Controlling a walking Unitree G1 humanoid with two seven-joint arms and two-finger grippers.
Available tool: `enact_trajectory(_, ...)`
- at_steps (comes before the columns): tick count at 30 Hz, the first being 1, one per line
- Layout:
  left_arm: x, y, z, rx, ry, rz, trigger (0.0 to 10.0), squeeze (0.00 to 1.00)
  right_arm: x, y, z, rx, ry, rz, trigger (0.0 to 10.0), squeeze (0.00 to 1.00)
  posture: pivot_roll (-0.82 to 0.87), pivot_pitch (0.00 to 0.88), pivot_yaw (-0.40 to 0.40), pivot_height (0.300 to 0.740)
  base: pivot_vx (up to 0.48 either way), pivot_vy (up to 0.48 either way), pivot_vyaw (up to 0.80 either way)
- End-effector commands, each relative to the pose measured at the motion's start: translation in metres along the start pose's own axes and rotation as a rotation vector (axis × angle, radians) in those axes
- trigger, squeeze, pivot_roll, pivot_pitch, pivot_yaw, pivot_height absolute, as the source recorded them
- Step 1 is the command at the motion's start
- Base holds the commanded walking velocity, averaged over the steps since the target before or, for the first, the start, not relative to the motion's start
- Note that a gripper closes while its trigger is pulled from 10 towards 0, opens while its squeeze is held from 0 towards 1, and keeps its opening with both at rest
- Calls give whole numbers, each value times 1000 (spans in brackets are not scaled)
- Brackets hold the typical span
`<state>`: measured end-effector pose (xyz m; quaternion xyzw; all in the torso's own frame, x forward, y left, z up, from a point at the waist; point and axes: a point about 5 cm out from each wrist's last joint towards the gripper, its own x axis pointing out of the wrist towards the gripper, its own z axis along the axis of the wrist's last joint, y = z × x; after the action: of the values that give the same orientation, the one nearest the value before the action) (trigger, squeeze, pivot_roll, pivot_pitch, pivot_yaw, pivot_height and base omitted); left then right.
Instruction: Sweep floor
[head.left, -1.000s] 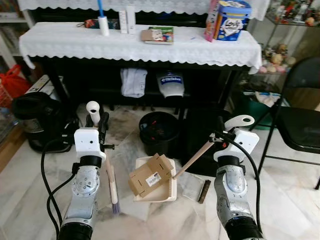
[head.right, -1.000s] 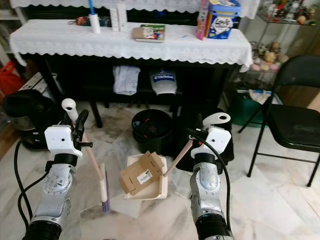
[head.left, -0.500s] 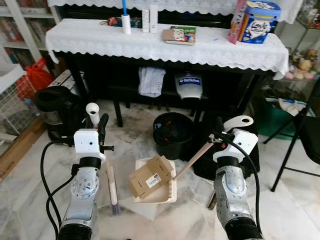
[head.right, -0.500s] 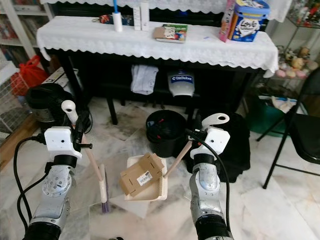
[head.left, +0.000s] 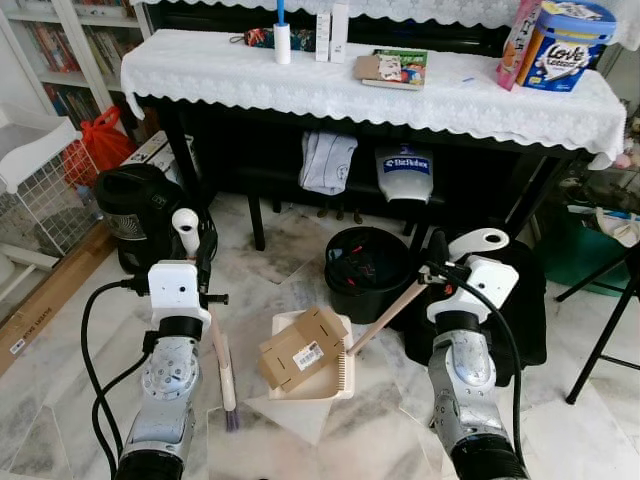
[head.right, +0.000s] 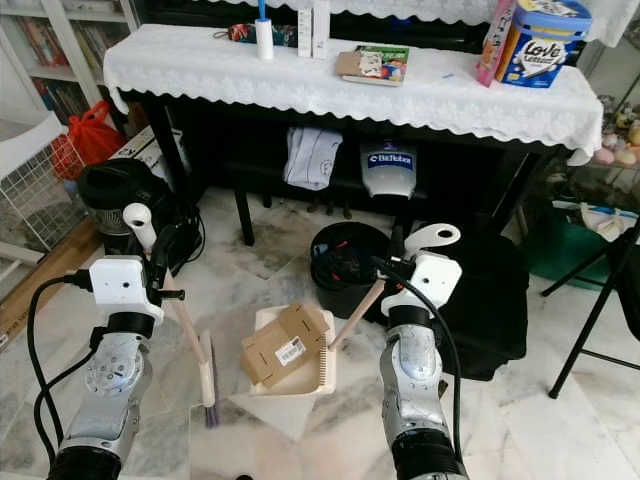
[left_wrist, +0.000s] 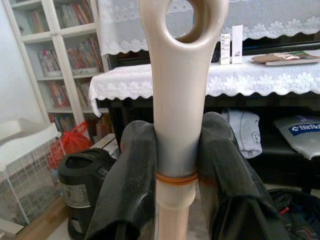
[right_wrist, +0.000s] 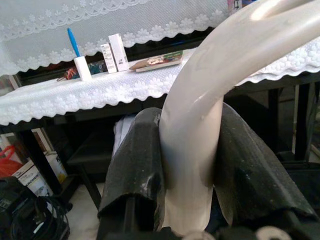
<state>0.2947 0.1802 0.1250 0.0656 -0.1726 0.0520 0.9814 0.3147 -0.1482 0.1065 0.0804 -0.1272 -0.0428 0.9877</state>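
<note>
Floor count: one broom (head.left: 222, 365), one dustpan (head.left: 312, 370) holding one cardboard box (head.left: 302, 349), one black waste bin (head.left: 365, 272), one black vacuum cleaner (head.left: 140, 215), one red bag (head.left: 98, 150). Counter (head.left: 250, 85) count: two white upright boxes (head.left: 331, 18), one lint roller (head.left: 282, 35), one book (head.left: 392, 69), one blue-lidded tub (head.left: 561, 45), one pink carton (head.left: 518, 42). Two end effectors: left (left_wrist: 177, 165), right (right_wrist: 190, 165), each clamping one handle.

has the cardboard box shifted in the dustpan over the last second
No. The crumpled brown cardboard box lies in the cream plastic dustpan as before, its barcode label facing up, same edge by the comb teeth. The background shift is camera motion.
</note>
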Motion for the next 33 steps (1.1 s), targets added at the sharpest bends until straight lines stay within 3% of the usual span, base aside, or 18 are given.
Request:
enact_trajectory(1, 4, -1, 8, -4, -37, 7, 10000, 0, 5, 1, 13, 10, -65, 4, 10000, 0, -36, 13, -24, 740, 0, 0, 800)
enact_trajectory(5, 4, -1, 8, -5, -40, 6, 10000, 0, 5, 1, 13, 9, -63, 4, 10000, 0, -37, 13, -24, 740, 0, 378, 800)
enact_trajectory(33, 6, -2, 8, 2, -51, -9, 10000, 0, 6, 2, 14, 13, -64, 16, 10000, 0, -38, 0, -13, 740, 0, 0, 800)
